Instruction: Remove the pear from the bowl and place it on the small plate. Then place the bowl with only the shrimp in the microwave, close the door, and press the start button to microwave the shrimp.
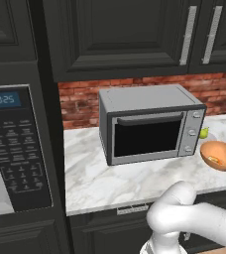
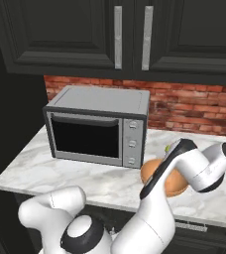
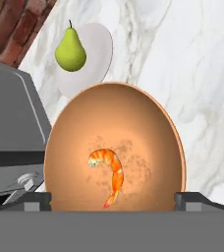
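Bowl [image 3: 115, 147], orange-brown and glossy, lies directly beneath my jaws [image 3: 112, 201], which stand spread wide with a tip at either side of its near rim and nothing held between them. The shrimp [image 3: 109, 174] rests alone at the bottom, just ahead of my jaws. Beyond the bowl, the pear [image 3: 70, 48] stands on the small plate [image 3: 100, 54], so I judge the first step done and the lift of the bowl next. Risks, as I judge them: a grip on the thin, sloping rim may slip; a tilted bowl could spill the shrimp onto the table [image 3: 192, 78]; the silver oven [image 3: 11, 123], close at one side of my jaws, could be struck on the way up. The microwave [image 1: 13, 149] lies well away from my jaws, so the carry is long.
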Available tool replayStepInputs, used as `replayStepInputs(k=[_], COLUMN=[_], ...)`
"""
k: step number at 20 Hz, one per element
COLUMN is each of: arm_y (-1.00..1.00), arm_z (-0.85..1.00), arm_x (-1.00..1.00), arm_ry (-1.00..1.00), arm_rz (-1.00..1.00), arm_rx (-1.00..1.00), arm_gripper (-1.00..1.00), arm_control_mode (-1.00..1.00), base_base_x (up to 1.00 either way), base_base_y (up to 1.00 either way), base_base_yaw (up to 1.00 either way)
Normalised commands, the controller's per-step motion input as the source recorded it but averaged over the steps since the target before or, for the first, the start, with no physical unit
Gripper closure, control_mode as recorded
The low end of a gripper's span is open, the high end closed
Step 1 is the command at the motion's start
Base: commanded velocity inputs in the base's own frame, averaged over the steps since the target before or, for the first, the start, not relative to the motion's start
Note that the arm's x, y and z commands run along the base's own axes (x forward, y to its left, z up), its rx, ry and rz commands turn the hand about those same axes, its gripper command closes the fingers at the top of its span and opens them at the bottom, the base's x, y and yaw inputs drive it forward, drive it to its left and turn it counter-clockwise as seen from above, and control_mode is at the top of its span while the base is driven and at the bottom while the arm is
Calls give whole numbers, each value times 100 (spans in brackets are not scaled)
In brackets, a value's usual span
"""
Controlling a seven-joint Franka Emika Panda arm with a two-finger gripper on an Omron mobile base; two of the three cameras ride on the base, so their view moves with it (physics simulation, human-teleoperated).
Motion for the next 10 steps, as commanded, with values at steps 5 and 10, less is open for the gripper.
replayStepInputs(k=[5, 10], arm_y=[-21, -32], arm_z=[-63, -26], arm_x=[7, 2], arm_ry=[14, 6], arm_rz=[0, 0], arm_rx=[0, 2], arm_gripper=[-100, -100], arm_control_mode=[-100, -100], base_base_x=[0, 0], base_base_y=[0, 0], base_base_yaw=[0, 0])
